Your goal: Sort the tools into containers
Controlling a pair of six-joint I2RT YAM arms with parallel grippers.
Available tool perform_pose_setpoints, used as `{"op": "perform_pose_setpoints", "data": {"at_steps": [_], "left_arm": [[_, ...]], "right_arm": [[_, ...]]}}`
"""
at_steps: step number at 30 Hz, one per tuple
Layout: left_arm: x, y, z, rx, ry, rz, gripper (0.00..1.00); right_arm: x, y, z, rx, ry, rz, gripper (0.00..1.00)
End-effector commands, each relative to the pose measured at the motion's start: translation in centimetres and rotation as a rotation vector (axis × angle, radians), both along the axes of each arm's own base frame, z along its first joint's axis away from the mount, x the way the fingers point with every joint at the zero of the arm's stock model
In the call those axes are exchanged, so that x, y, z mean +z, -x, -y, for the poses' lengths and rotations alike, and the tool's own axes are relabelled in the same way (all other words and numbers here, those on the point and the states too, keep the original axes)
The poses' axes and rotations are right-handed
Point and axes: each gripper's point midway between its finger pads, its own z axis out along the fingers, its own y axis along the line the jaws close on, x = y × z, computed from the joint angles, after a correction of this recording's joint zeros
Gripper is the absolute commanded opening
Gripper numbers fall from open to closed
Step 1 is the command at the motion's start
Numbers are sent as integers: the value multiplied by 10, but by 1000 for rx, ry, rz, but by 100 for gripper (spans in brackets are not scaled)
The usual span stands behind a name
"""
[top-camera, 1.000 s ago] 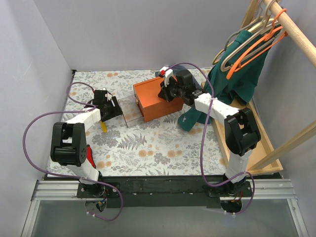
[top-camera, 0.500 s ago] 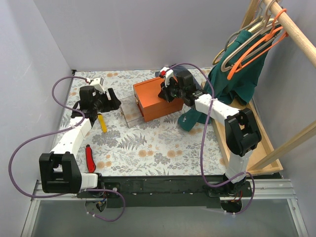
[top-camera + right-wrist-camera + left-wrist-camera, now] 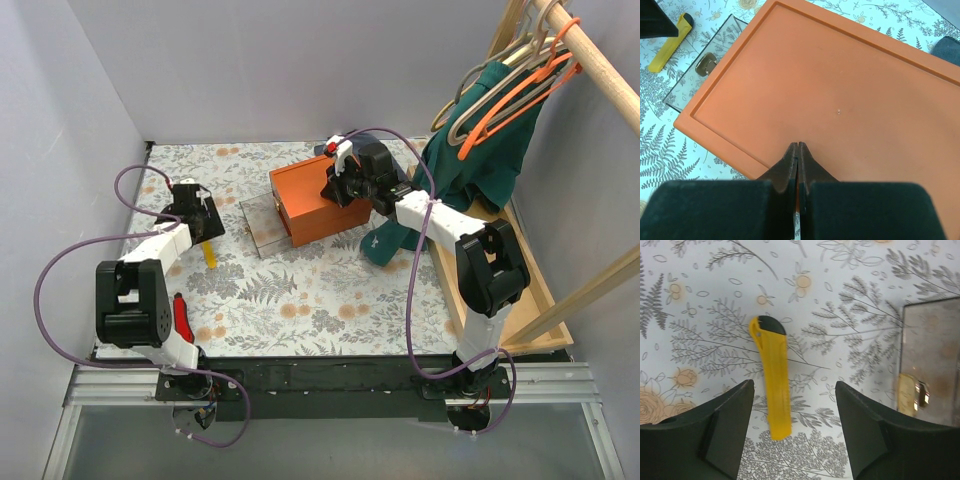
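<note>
A yellow tool with a black end [image 3: 772, 390] lies flat on the floral table, also seen from above [image 3: 209, 255]. My left gripper [image 3: 794, 405] is open and empty just above it, the tool near the left finger [image 3: 725, 430]. From above the left gripper [image 3: 203, 225] is left of the clear drawer [image 3: 262, 226]. By the clear drawer is a small brass-coloured knob [image 3: 912, 395]. A red-handled tool [image 3: 183, 318] lies near the left arm's base. My right gripper [image 3: 798, 146] is shut and empty over the orange box [image 3: 840, 95], which also shows from above [image 3: 305, 203].
A wooden tray [image 3: 535, 290] runs along the right side. Hangers [image 3: 500, 90] and a green cloth [image 3: 480, 160] hang from a wooden rail above it. Grey walls close the left and back. The yellow tool [image 3: 670, 45] and clear drawer [image 3: 702, 75] show in the right wrist view.
My left arm swung back away from the clear drawer, then came forward and down over the yellow tool. My right arm has not moved.
</note>
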Motion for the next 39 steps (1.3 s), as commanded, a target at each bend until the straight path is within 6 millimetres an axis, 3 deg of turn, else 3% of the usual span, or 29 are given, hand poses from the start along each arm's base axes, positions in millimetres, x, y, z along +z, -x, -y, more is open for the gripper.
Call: {"op": "perform_pose_setpoints", "data": {"at_steps": [1, 7, 9, 10, 12, 13, 14, 19, 25, 28, 31, 33, 34, 39], "left_arm": [[-9, -4, -33, 132, -73, -17, 63], [-52, 7, -35, 156, -64, -172, 53], [-59, 7, -32, 145, -50, -196, 42], [-63, 7, -30, 146, -37, -202, 30], [-64, 6, -21, 118, 10, -201, 20], [-61, 5, -18, 105, 30, -197, 7], [-58, 5, -14, 97, 51, -190, 1], [-4, -14, 19, 50, 250, -57, 0], [87, -34, 53, -24, 439, 167, 0], [113, -38, 80, -108, 560, 228, 0], [121, -39, 108, -199, 657, 229, 0], [116, -43, 113, -221, 673, 231, 0], [112, -41, 131, -258, 676, 213, 0], [102, -54, 143, -237, 656, 215, 0]], "right_arm": [[-73, 34, 25, -21, 144, -242, 1], [-72, 28, 27, -27, 165, -214, 1], [-71, 27, 28, -29, 167, -211, 1], [-71, 28, 28, -31, 167, -211, 1], [-73, 29, 29, -30, 170, -214, 1], [-74, 30, 29, -30, 172, -218, 1], [-75, 30, 29, -30, 173, -219, 1], [-78, 31, 30, -31, 179, -225, 1], [-81, 31, 30, -29, 187, -220, 1], [-82, 31, 29, -27, 184, -222, 1], [-82, 30, 28, -24, 185, -218, 1], [-81, 30, 28, -24, 185, -213, 1], [-81, 29, 28, -23, 185, -211, 1], [-79, 32, 31, -18, 191, -200, 1]]}}
